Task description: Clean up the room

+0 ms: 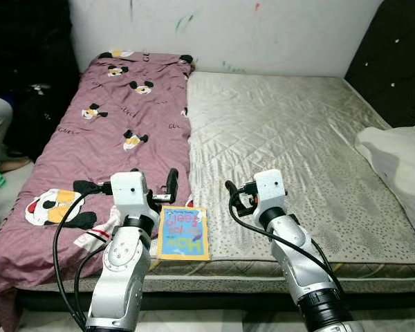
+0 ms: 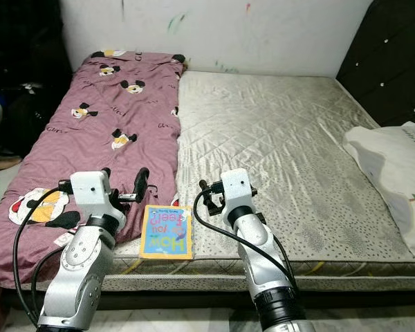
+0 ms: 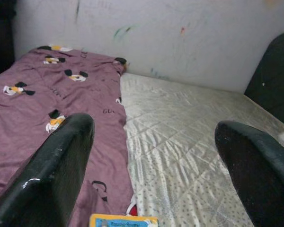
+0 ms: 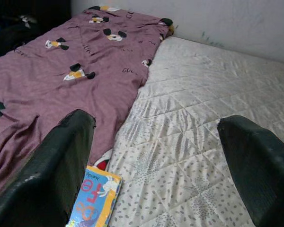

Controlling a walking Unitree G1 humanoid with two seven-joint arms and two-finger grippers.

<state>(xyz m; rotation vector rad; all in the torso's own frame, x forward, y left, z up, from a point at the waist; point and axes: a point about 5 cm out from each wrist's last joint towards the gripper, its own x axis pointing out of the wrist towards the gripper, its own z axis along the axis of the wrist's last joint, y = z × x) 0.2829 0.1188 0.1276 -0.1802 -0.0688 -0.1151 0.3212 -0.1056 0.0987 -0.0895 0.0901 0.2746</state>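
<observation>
Approach stage: both grippers, left gripper and right gripper, hover with fingers spread, holding nothing. The book lies at the mattress edge, probably the next pickup, requiring descent.

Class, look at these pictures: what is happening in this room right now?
A humanoid robot stands at the foot of a bed. Its left tool and right tool are both raised over the near edge, open and holding nothing. A children's book lies on the mattress edge between the arms, beside a maroon cartoon-print blanket. A white pillow sits on the bed's right side. Nothing has been picked up yet.
</observation>
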